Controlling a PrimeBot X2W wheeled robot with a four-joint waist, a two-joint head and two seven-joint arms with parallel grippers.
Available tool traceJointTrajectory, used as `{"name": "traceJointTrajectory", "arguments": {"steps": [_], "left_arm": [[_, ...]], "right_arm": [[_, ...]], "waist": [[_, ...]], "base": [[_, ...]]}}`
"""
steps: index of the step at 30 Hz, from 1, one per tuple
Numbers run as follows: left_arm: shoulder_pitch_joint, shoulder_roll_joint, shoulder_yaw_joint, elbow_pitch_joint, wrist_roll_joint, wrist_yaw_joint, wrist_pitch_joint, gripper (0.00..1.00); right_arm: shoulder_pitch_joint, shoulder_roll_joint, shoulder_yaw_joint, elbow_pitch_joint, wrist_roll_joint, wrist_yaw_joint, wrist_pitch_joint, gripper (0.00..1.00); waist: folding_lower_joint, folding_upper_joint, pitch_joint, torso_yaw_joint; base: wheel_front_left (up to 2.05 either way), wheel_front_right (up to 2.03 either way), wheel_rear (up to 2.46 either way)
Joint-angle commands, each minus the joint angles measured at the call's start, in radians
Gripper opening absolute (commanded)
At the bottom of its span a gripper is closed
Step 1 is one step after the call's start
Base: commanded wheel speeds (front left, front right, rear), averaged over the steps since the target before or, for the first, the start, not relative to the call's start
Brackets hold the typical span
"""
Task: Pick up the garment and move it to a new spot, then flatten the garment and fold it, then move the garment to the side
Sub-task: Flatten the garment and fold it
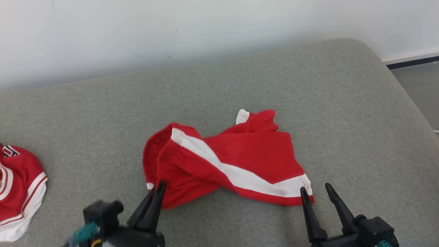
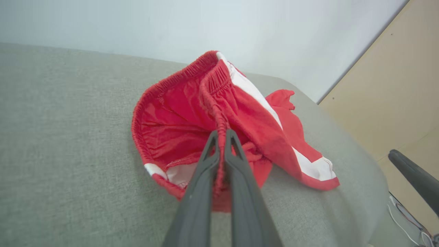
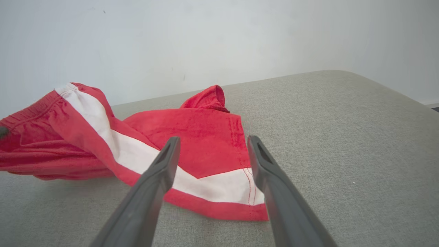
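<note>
The garment [image 1: 240, 154] is a pair of red shorts with a white stripe, lying crumpled in the middle of the grey cushion. My left gripper [image 1: 158, 187] is shut on its elastic waistband at the near left; in the left wrist view the gathered waistband [image 2: 219, 113] runs down between the two closed fingers of the left gripper [image 2: 222, 134]. My right gripper [image 1: 316, 188] stands open just above the near right leg hem [image 3: 219, 188], its fingertips [image 3: 255, 140] either side of the hem corner, nothing held. In the right wrist view the right gripper [image 3: 213, 140] points at that corner.
A second red and white garment [image 1: 19, 192] lies at the cushion's left edge. The grey cushion [image 1: 308, 85] ends at a white wall behind and drops to the floor [image 1: 422, 89] on the right.
</note>
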Motion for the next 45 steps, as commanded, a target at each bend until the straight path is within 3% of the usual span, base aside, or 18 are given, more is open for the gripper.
{"name": "traceJointTrajectory", "arguments": {"steps": [1,6,16,17,18,25,29,37,45], "left_arm": [[0.037,0.010,-0.005,-0.022,-0.012,-0.008,-0.029,0.00],[0.156,0.022,-0.035,-0.022,-0.040,-0.013,-0.126,0.00],[0.164,0.005,-0.037,0.129,-0.063,-0.010,-0.191,0.00],[0.165,0.000,-0.030,0.147,-0.065,-0.006,-0.197,0.34],[0.170,-0.005,-0.022,0.163,-0.070,0.002,-0.202,1.00],[0.204,-0.018,0.050,0.184,-0.013,0.038,-0.232,1.00],[0.241,-0.050,0.165,0.099,0.082,0.059,-0.233,1.00],[0.313,-0.135,0.373,-0.051,0.300,0.023,-0.233,1.00],[0.336,-0.169,0.415,-0.027,0.420,0.000,-0.233,1.00]], "right_arm": [[0.007,-0.004,-0.005,-0.003,0.004,-0.002,-0.001,1.00],[0.007,-0.003,-0.004,-0.004,0.006,-0.002,-0.002,1.00],[0.009,-0.005,0.001,0.001,0.009,-0.002,0.001,1.00],[0.011,-0.006,0.002,0.003,0.010,-0.002,0.001,1.00],[0.014,-0.008,0.002,0.004,0.011,-0.002,0.000,1.00],[0.034,-0.017,-0.017,0.007,0.011,-0.002,0.006,1.00],[0.051,-0.020,-0.040,0.002,0.001,-0.002,0.009,1.00],[0.071,-0.029,-0.091,-0.006,-0.018,-0.002,0.005,1.00],[0.086,-0.045,-0.111,0.035,-0.025,-0.002,0.001,1.00]], "waist": [[0.0001,0.0000,-0.004,0.009],[0.0001,0.0000,-0.010,0.023],[0.0001,0.0000,-0.025,0.033],[0.0001,0.0000,-0.030,0.033],[0.0001,0.0000,-0.034,0.033],[0.0001,0.0000,-0.078,0.046],[0.0001,0.0000,-0.104,0.069],[0.0001,0.0000,-0.143,0.118],[0.0001,0.0000,-0.166,0.139]], "base": [[0.00,0.00,0.00],[0.00,0.00,0.00],[0.00,0.00,0.00],[0.00,0.00,0.00],[0.00,0.00,0.00],[0.00,0.00,0.00],[0.00,0.00,0.00],[0.00,0.00,0.00],[0.00,0.00,0.00]]}}
